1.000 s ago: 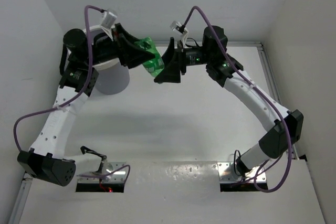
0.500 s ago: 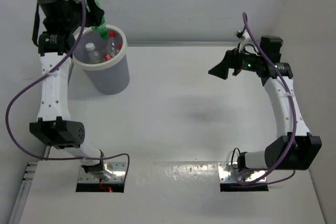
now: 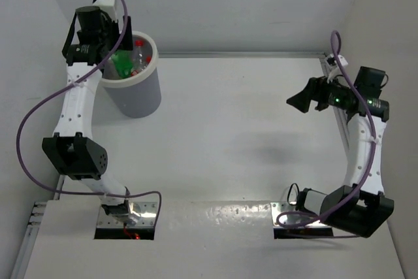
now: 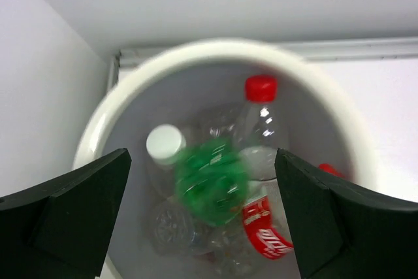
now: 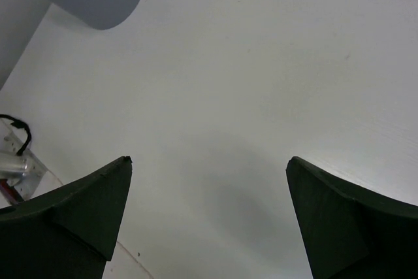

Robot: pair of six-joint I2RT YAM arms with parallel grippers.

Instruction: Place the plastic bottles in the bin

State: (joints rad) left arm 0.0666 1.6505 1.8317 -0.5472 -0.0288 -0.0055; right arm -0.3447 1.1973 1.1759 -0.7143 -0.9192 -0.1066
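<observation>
White table (image 3: pixel 228 135), no bottle left on it — my left gripper (image 4: pixel 202 155) has just sprung wide, dropping the green bottle (image 4: pixel 210 184) straight below into the bin (image 4: pixel 222 47); right gripper (image 5: pixel 209 161), well apart, gapes empty. Task looks finished.

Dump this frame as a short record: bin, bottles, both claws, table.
bin: upright, far left of the table, bottles inside
green bottle: in the bin, on top of the pile, blurred
clear bottles: in the bin; a red cap, a white cap and a red label show; count unclear
left claw: open, above the bin, holding nothing
right claw: open, empty, over bare table at the right
table: no bottle seen on it
</observation>
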